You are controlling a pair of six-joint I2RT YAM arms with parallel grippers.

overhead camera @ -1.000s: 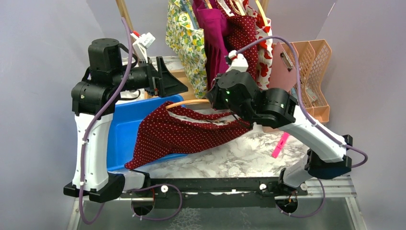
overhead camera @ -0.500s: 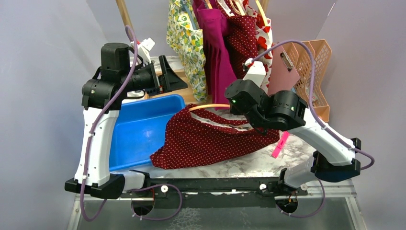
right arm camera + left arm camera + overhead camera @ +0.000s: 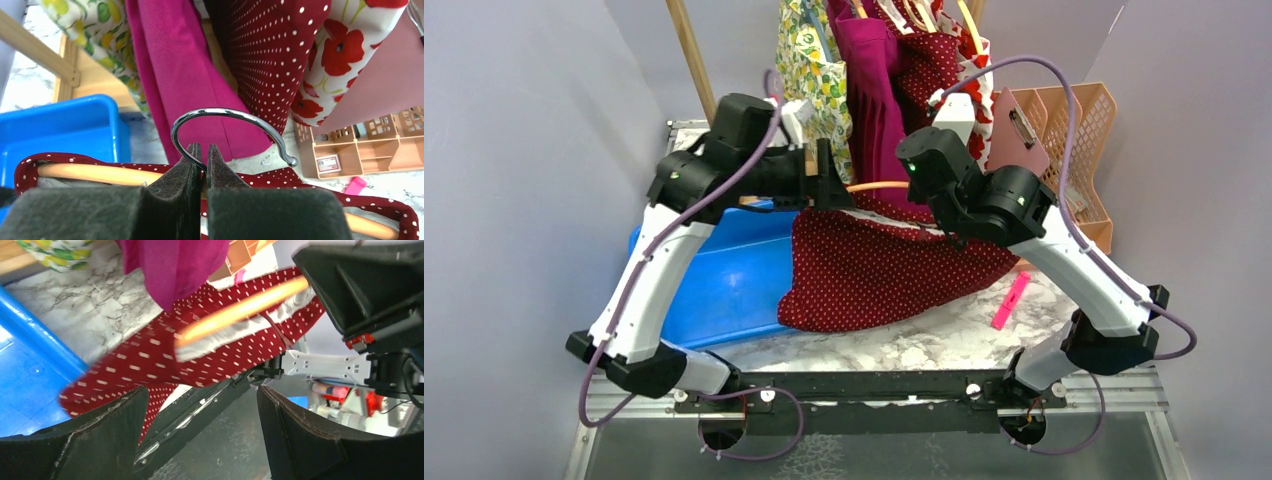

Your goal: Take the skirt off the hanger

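Note:
A dark red skirt [image 3: 884, 270] with white dots hangs from a wooden hanger [image 3: 879, 186] held above the marble table. My right gripper [image 3: 201, 155] is shut on the stem of the hanger's metal hook [image 3: 225, 114]; the wooden bar [image 3: 95, 173] and the skirt's waistband [image 3: 280, 177] run just below its fingers. My left gripper [image 3: 829, 185] stands open at the hanger's left end, nothing between its fingers. In the left wrist view the hanger [image 3: 240, 310] and skirt [image 3: 150, 360] lie beyond the open gripper [image 3: 202, 425], apart from it.
A blue bin [image 3: 714, 280] sits on the left under the left arm. A rack of hung clothes [image 3: 874, 70] stands close behind the hanger, with a wooden pole [image 3: 692, 60] to its left. An orange tray rack [image 3: 1084, 140] and a pink marker [image 3: 1010, 300] are on the right.
The right arm has carried the hanger and skirt to the right, off the bin. The left arm has swung right to the hanger's left end, jaws still open.

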